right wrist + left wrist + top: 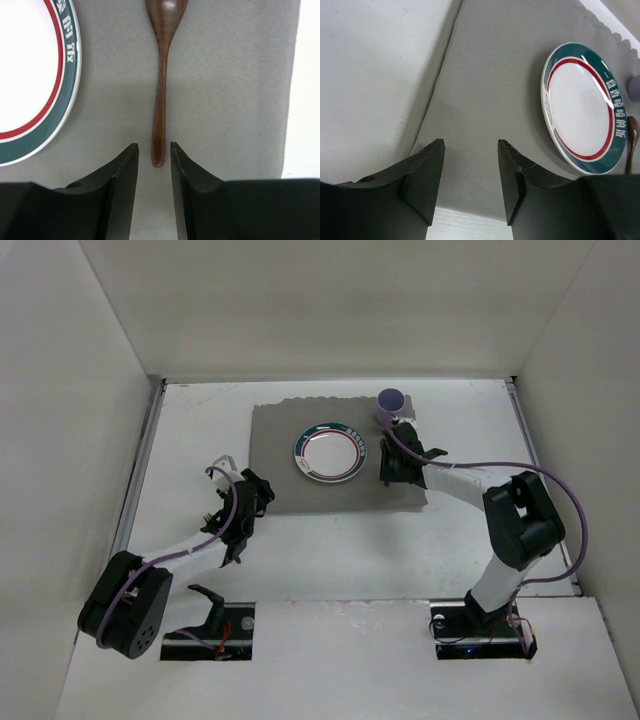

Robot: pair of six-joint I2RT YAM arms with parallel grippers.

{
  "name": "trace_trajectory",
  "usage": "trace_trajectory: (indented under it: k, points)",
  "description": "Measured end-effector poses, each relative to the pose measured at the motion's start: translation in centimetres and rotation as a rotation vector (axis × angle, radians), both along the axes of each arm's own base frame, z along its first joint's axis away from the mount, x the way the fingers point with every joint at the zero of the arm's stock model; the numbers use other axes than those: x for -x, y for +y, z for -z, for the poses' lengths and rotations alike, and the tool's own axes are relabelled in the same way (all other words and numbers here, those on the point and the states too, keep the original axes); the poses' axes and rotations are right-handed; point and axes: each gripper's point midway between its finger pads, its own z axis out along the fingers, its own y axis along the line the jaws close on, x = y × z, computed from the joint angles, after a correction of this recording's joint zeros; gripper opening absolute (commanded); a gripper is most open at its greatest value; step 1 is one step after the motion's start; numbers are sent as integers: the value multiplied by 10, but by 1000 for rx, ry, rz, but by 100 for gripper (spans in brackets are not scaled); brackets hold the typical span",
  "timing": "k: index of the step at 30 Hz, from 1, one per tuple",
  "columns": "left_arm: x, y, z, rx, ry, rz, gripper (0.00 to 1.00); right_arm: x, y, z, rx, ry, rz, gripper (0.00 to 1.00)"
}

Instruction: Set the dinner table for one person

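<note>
The white dinner table (340, 550) carries a grey cloth mat (275, 440). On the mat sits a white plate (328, 452) with a green and red rim. A brown wooden spoon (161, 100) lies on the mat just right of the plate, handle toward my right gripper. My right gripper (154, 150) is open; the handle's tip lies between its fingertips, and the jaws do not touch it. A purple cup (392, 401) stands at the mat's far right corner. My left gripper (470, 145) is open and empty above the mat's near left edge, with the plate (582, 107) ahead to its right.
White walls enclose the table on three sides. The left arm's small white camera mount shows left of the mat. The right arm (515, 520) arches over the table's right side. The spoon (632, 140) and cup (635, 85) show at the left wrist view's right edge.
</note>
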Motion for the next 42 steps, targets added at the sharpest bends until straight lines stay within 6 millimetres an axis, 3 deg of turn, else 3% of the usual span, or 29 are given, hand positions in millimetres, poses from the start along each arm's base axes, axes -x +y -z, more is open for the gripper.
trace_trajectory:
  k: [4,6,8,11,14,16,19,24,29,36,42]
  points:
    - [2,2,-7,-33,-1,-11,45,10,-7,-18,-14,-44,11,44]
    - [4,5,-17,-43,-5,-24,45,15,-8,-41,-46,-102,18,43]
    - [7,9,-28,-48,-10,-40,45,21,-4,-68,-92,-182,11,37]
    - [14,19,-41,-59,1,-72,40,34,24,-106,-187,-309,-48,20]
    - [28,34,-48,-87,51,-108,34,56,64,-122,-261,-370,-158,15]
    - [40,47,-49,-114,100,-143,29,73,89,-122,-290,-380,-231,15]
    - [61,67,-45,-152,192,-200,29,88,105,-112,-305,-370,-285,20]
    - [101,86,-17,-179,375,-271,37,92,103,-94,-324,-361,-271,26]
    - [127,88,7,-151,484,-312,38,91,98,-88,-342,-353,-248,30]
    - [144,86,37,-154,573,-312,37,86,96,-90,-366,-360,-227,31]
    - [141,80,48,-152,589,-301,34,86,99,-86,-373,-350,-230,31]
